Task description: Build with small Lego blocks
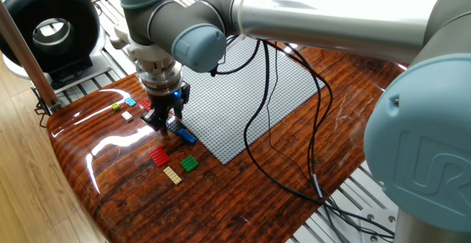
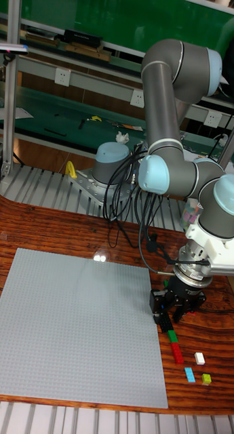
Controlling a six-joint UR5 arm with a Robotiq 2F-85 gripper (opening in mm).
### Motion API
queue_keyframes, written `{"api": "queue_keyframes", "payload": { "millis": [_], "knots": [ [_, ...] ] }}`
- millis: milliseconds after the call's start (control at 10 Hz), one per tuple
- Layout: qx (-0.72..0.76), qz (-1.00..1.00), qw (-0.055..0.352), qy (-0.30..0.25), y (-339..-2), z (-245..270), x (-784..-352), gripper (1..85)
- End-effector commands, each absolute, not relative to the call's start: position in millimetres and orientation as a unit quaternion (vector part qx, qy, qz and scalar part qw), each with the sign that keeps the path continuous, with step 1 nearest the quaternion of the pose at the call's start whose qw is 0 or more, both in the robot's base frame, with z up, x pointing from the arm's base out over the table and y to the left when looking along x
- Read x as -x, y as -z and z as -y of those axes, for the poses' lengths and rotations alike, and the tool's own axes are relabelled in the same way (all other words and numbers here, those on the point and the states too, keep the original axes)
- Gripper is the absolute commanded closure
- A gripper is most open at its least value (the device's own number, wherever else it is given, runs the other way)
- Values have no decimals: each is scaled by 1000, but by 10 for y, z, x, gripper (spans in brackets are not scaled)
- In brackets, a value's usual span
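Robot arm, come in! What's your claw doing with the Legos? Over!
Gripper low over the black brick, grip unclear. Red brick, green brick, tan brick loose nearby. Nothing blocking.

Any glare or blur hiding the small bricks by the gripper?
Fixed view: white glare streaks on the glossy table lie left of the red brick, not over it; the arm's near joint is soft-focus. Tall fixed view: even light, gripper sharp.

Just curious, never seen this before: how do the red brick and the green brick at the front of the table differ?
The red brick is red and lies nearer the gripper; the green brick is green and lies nearer the grey baseplate. Both are small studded bricks lying flat and untouched on the wooden table.
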State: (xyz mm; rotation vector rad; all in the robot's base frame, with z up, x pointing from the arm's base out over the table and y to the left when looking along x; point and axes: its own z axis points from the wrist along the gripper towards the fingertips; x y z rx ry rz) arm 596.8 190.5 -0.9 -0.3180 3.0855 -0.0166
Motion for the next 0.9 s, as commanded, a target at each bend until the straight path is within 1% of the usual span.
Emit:
{"api": "queue_keyframes", "payload": {
  "millis": [0, 200, 400, 500, 600, 700, 800],
  "knots": [
    [97, -995, 22, 2, 11, -1917, -5990, 357],
    [102, -995, 25, 4, 22, -1898, -6021, 370],
    [98, -995, 32, 4, 23, -1890, -6064, 453],
    [99, -994, 39, -6, 15, -1908, -6088, 503],
    [98, -994, 42, -10, -9, -1894, -6094, 590],
    [81, -996, 33, -3, -82, -1888, -6055, 730],
    [67, -997, 18, 22, -231, -1870, -6018, 843]
  ]
}}
